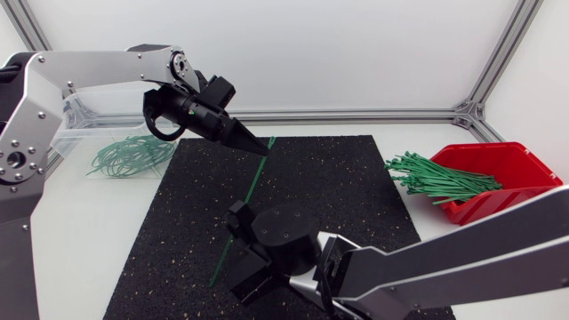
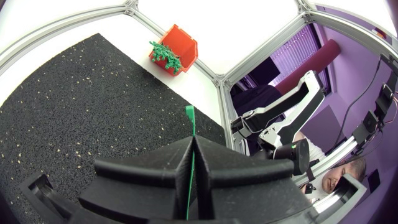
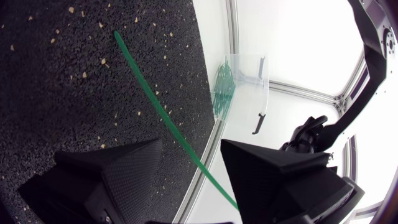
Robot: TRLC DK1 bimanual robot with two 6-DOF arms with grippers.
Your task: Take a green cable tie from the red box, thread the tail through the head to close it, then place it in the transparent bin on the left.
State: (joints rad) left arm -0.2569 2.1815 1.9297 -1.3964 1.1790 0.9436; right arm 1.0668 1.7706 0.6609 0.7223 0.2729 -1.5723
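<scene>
With the left gripper point(image 1: 260, 145) clamped on the far end of the green cable tie point(image 1: 252, 188), which slants across the black mat point(image 1: 347, 187) toward the near side, the right gripper point(image 1: 233, 253), fingers spread either side of the tail, should close squarely on the strap before bending it.

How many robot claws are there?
2. The left gripper is above the mat's far edge, shut on the green cable tie. The right gripper is nearer, open, with the tie between its fingers.
</scene>
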